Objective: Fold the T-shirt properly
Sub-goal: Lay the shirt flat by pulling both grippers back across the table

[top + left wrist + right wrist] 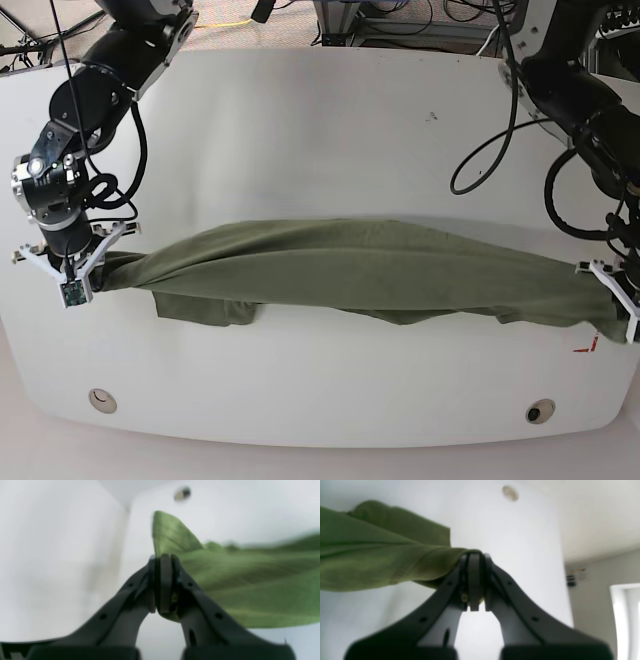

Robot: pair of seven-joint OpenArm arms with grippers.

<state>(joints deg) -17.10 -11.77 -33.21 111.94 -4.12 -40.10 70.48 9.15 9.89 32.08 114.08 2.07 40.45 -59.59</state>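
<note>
Where stretched, T-shirt between hands.

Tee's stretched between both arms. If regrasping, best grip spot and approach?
Keep to the end corners, probably. The T-shirt hangs as a taut band between the left gripper and right gripper, both shut on bunched cloth; come from each outer end, since its middle is stretched smooth.

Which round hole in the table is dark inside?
The hole near the left gripper is dark inside; the other hole, near the right gripper, looks pale.
</note>
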